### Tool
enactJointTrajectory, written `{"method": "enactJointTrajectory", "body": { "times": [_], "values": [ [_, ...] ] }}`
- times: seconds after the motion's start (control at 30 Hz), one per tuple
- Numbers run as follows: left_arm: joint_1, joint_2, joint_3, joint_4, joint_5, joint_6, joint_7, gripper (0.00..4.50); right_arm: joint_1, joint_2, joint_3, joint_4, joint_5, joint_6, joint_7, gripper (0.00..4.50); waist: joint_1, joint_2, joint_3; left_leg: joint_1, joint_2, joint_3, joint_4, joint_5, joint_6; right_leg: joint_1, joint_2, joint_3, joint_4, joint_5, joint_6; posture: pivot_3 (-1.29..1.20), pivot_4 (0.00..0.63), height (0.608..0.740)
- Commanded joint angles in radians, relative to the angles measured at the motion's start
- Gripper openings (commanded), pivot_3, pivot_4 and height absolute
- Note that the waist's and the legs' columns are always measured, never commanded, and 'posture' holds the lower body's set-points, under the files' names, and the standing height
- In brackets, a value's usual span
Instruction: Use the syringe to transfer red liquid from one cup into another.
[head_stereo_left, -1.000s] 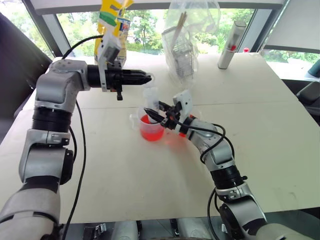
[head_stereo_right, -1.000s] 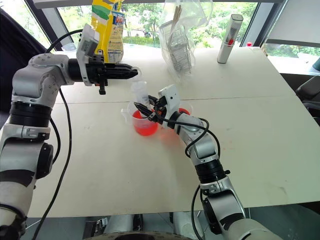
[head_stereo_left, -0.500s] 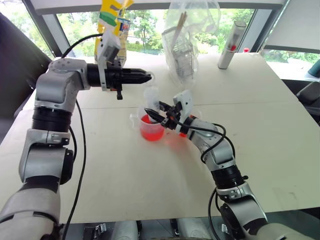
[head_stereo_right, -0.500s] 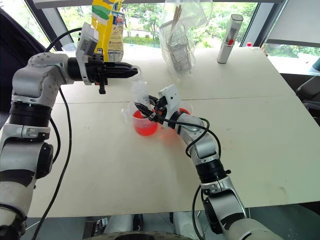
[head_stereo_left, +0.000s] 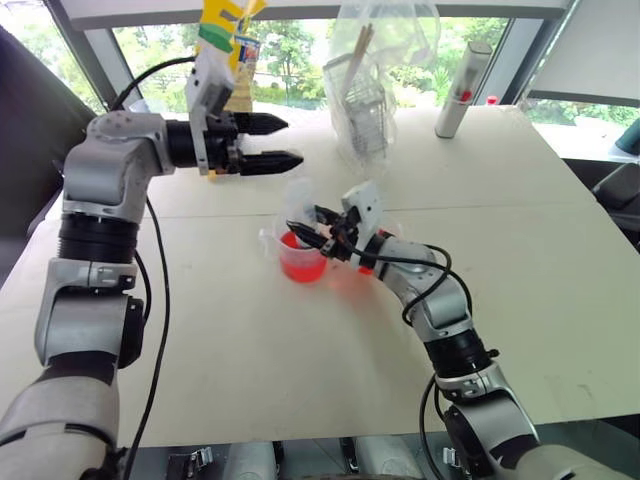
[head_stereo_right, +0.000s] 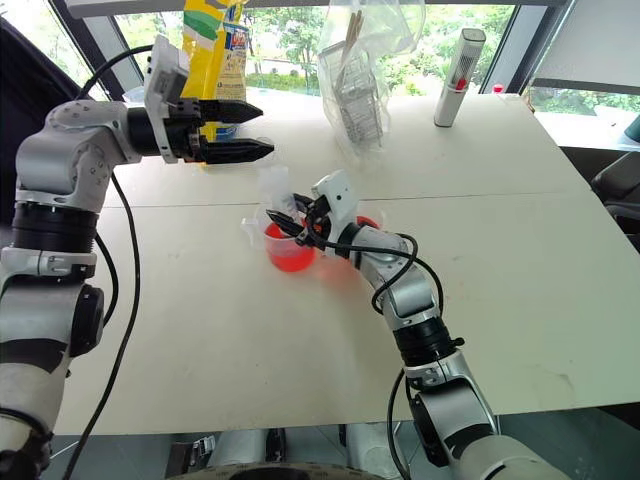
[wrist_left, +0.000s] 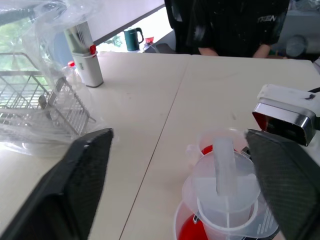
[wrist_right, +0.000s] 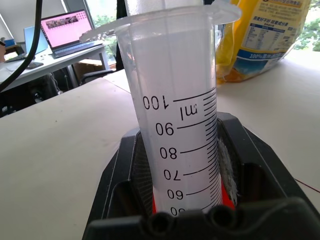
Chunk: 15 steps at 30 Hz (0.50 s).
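Syringe: stands upright in the handled beaker, near the table's centre; tip down in the red liquid, plunger top free.
Right gripper: closed on the syringe barrel from about 3 o'clock, pinching it above the beaker rim.
Left gripper: fingers spread wide, holding nothing, hovering at about 11 o'clock from the plunger, apart from it.
Small cup: just beside the beaker at 3 o'clock, partly hidden behind the right gripper.
Risk: a misaligned closing on the plunger could tilt the syringe, tip the beaker and spill liquid; a loose barrel grip could let it slide when the plunger is pulled.
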Motion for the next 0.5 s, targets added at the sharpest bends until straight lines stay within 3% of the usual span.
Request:
{"method": "enactJointTrajectory", "body": {
  "times": [0.03, 0.3, 0.5],
  "values": [
    [-0.032, 0.015, 0.050, -0.040, -0.028, 0.006, 0.001, 4.46, -0.031, 0.006, -0.007, -0.018, 0.007, 0.000, 0.000, 1.40, 0.000, 0.000, 0.000, 0.000, 0.000, 0.000, 0.000, 0.000, 0.000, 0.000, 0.000, 0.000, 0.000, 0.000, 0.000, 0.00, 0.150, 0.739],
    [-0.044, 0.042, 0.134, -0.033, -0.083, 0.078, 0.029, 4.46, -0.046, 0.005, -0.029, -0.013, 0.019, 0.009, -0.010, 1.40, 0.000, 0.000, 0.000, 0.000, 0.000, 0.000, 0.000, 0.000, 0.000, 0.000, 0.000, 0.000, 0.000, 0.000, 0.000, 0.00, 0.150, 0.739],
    [-0.040, 0.046, 0.139, 0.044, -0.050, 0.028, 0.061, 4.46, -0.079, 0.013, -0.107, -0.097, 0.087, 0.108, -0.060, 1.40, 0.001, 0.000, 0.000, 0.000, 0.000, 0.000, 0.000, 0.000, 0.000, 0.000, -0.001, 0.000, 0.000, 0.000, 0.000, 0.00, 0.150, 0.739]
  ]
}}
